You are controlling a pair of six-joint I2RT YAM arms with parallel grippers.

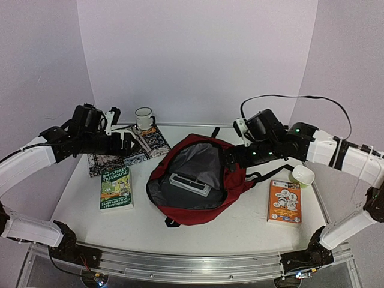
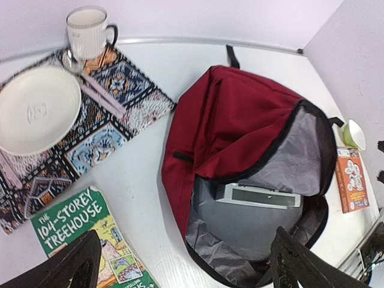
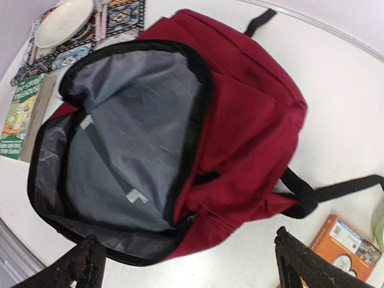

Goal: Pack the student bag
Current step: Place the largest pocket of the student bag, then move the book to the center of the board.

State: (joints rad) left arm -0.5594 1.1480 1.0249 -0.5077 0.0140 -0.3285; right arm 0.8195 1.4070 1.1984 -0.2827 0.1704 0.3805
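Fingers (image 3: 297,258) spread above the student bag (image 3: 252,120).
We found it open, mid table (image 1: 78,198), under the right gripper (image 3: 192,264), near the left gripper (image 2: 186,267); both gaped wide, empty.

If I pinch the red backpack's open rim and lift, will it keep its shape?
Probably not: the student bag looks soft, its grey lining creased and sagging, so the mouth would likely collapse. The white box lying inside may slide as it tilts.

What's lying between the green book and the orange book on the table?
The open student bag, holding a flat white case; the top view shows it.
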